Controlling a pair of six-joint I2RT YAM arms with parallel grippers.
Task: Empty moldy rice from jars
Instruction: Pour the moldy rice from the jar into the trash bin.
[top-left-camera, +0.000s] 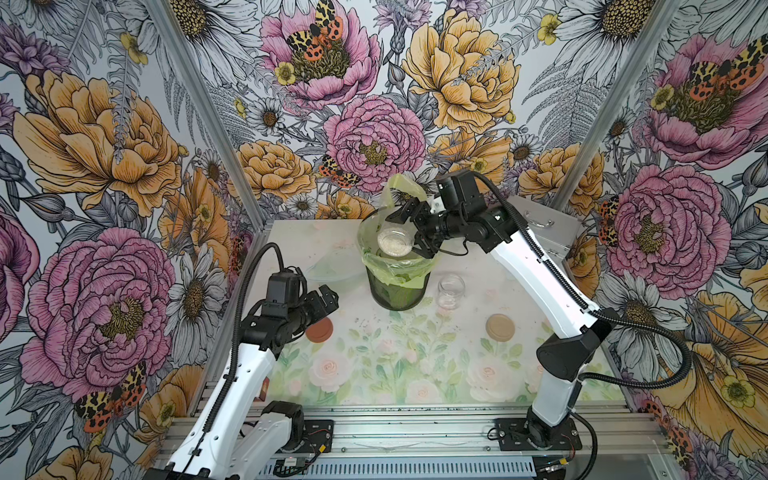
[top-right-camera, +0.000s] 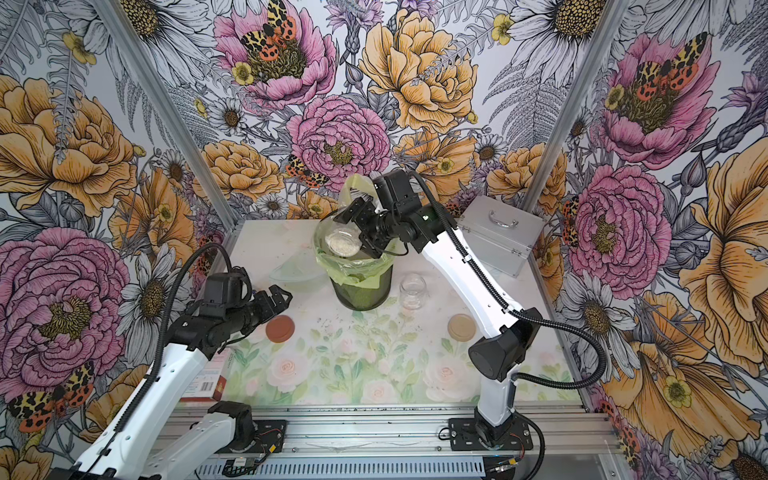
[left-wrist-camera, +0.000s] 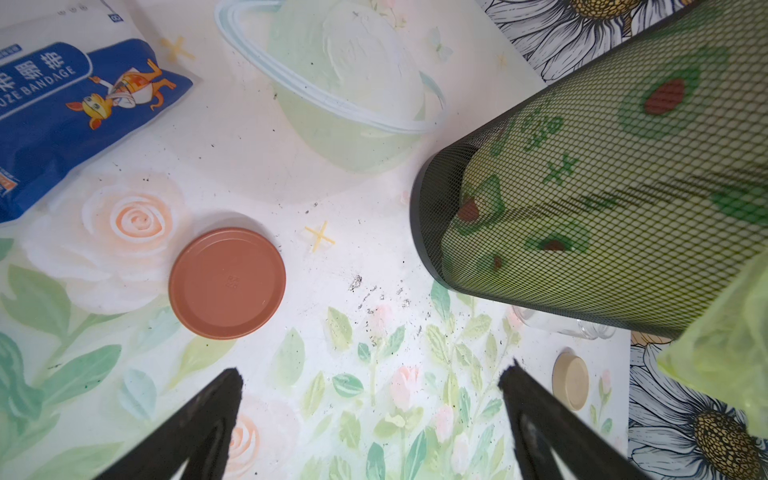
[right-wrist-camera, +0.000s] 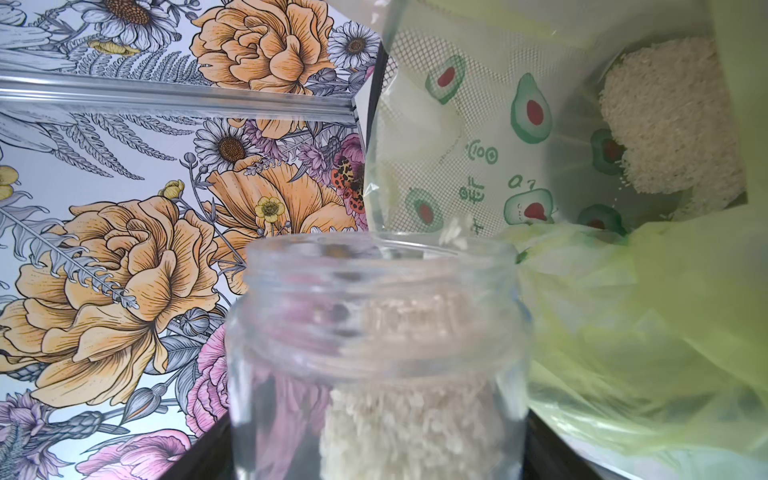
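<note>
Flowered walls (top-left-camera: 104, 124) are enclosing the floral tabletop (top-left-camera: 374, 374), where a mesh bin (top-left-camera: 397, 293) is carrying a yellow-green bag (right-wrist-camera: 623, 332) with a rice heap (right-wrist-camera: 665, 116) inside. The right pincer (top-left-camera: 409, 232) is clamping a glass jar (top-left-camera: 394, 242) tipped mouth-first over the bag, moldy rice (right-wrist-camera: 399, 415) lying along its wall. The left pincer (left-wrist-camera: 374, 372) is hovering wide open, empty.

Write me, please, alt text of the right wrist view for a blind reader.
An open glass jar, rice along its side, points its mouth toward a yellow-green avocado-print bag where a heap of rice lies. Floral wallpaper shows beyond.
</note>
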